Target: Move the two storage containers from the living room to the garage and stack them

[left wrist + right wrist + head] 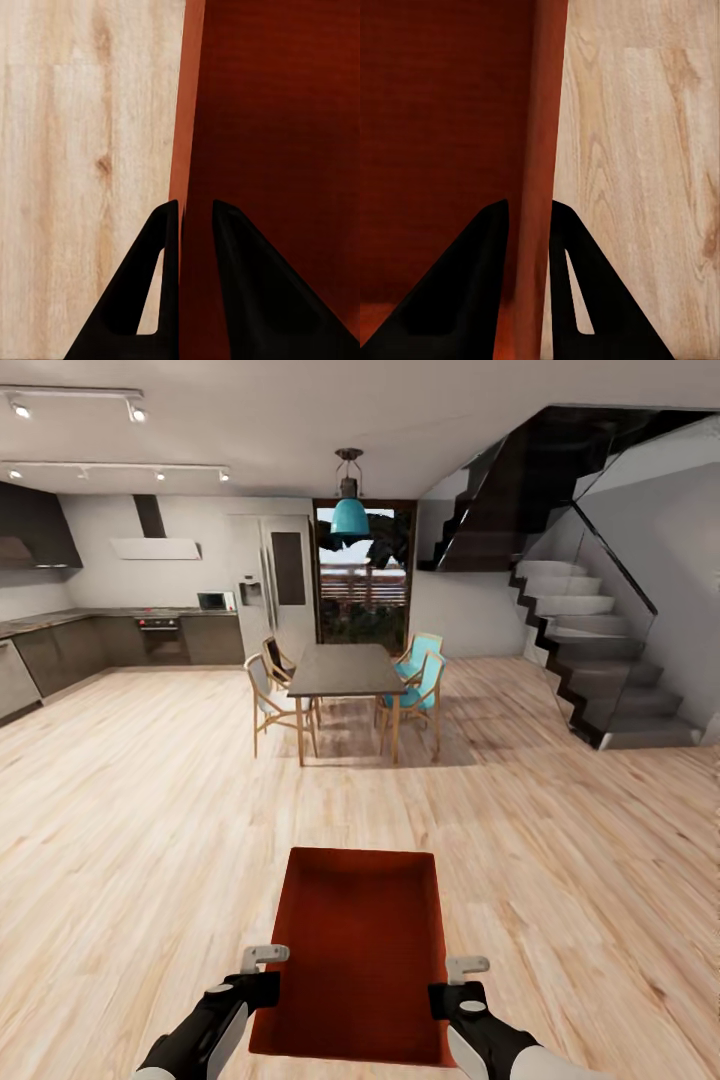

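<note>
so, one orange-red storage container [360, 950] sits low and centred in the head view, carried between both arms above the light wood-plank floor [130, 830], open top up, inside bare. left gripper [262, 972] is on its left long wall near the robot-side end, right gripper [452, 982] on the right wall opposite. left wrist view: container wall [186, 120] runs edge-on straight into the jaw gap, one finger [142, 292] outside over the planks, the other inside the bin; jaws narrowed to about wall thickness, clamped on it. right wrist view is the mirror: wall [544, 135] pinched between the fingers [472, 292], jaws closed down on it, planks outside. beyond: a dark dining table [345, 672] with wooden chairs [272, 705], two of them teal; teal pendant lamp [350, 515], kitchen units [120, 640] on the left, dark staircase [590, 660] on the right.
</note>
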